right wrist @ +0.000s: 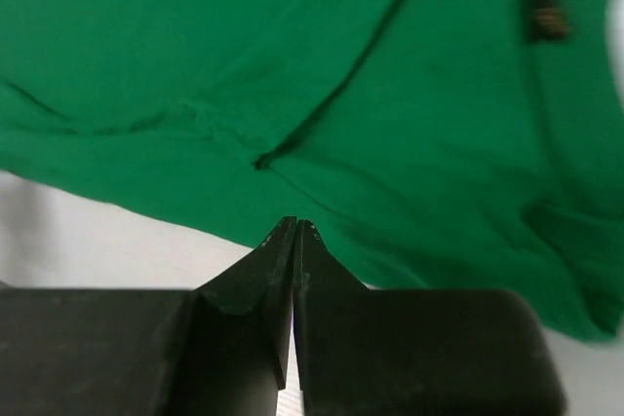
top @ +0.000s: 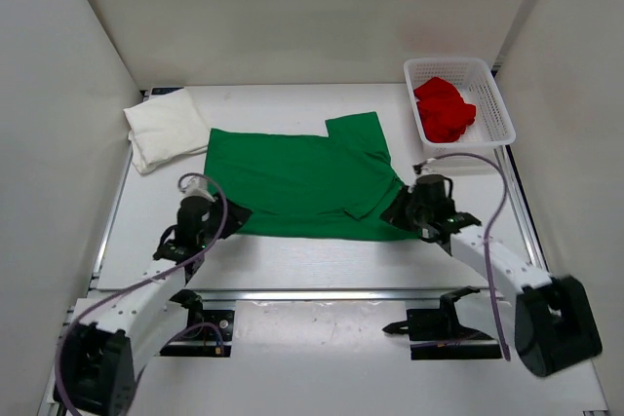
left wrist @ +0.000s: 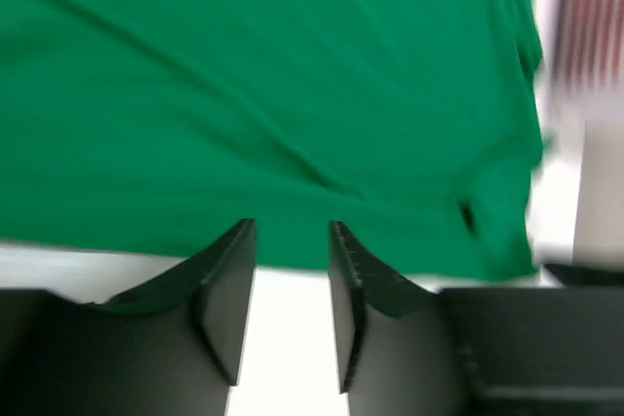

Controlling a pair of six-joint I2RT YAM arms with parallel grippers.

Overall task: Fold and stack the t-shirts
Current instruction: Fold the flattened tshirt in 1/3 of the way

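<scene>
Both my arms reach forward from the near edge and stoop low over the table (top: pixel 292 265). My left gripper (top: pixel 232 213) sits at the near left corner of the green t-shirt (top: pixel 302 182), and my right gripper (top: pixel 400 209) sits at its near right corner. The shirt lies spread across the middle with one sleeve folded in. The overhead view shows the white t-shirt (top: pixel 166 129) folded at the far left and the red t-shirt (top: pixel 444 109) bunched in the basket (top: pixel 458 63) at the far right. My left wrist view shows those jaws released, bare table between them and the tips at the hem. My right wrist view shows those jaws clenched at the hem. I cannot tell whether they pinch cloth.
</scene>
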